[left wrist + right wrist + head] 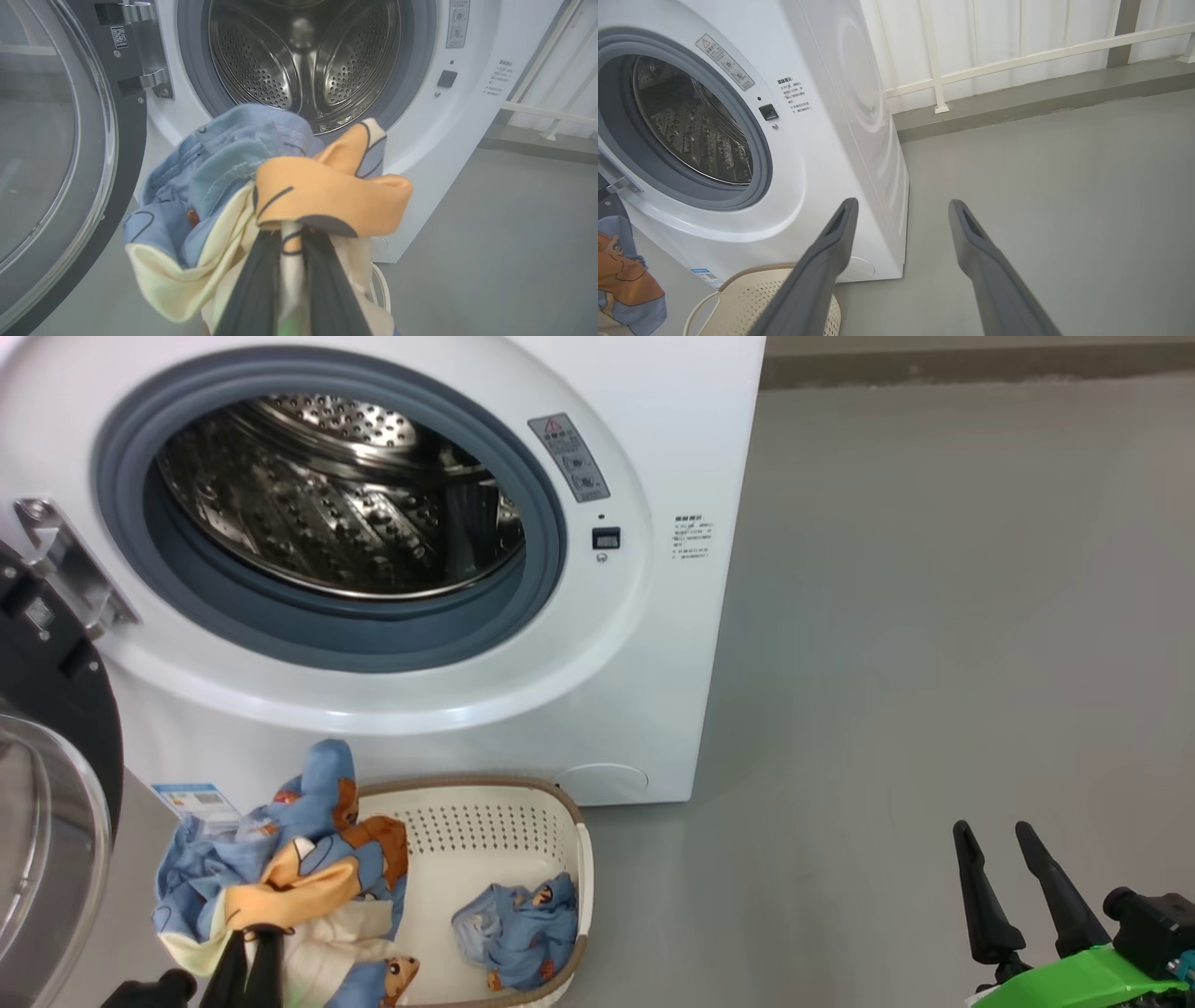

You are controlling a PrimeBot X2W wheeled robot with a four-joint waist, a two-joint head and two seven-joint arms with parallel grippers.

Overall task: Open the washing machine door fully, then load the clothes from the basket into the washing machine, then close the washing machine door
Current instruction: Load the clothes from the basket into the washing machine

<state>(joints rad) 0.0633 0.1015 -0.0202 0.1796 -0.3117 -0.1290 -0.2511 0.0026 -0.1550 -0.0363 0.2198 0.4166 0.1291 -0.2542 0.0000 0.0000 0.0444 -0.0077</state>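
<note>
The washing machine (653,616) stands with its steel drum (345,495) exposed. The washing machine door (56,709) hangs swung out at the left, its glass bowl facing me. My left gripper (250,935) is shut on a bundle of the clothes (299,859), light blue, orange and cream, lifted above the basket's left end. In the left wrist view that bundle (233,186) hangs in front of the drum opening (303,56). A second blue bundle (523,929) lies in the basket (485,821). My right gripper (992,828) is open and empty over the floor at the lower right.
Grey floor (934,663) stretches to the right of the machine. A white railing (1017,56) and a low kerb (1041,98) run behind it in the right wrist view. A blue label sticker (191,800) sits low on the machine's front.
</note>
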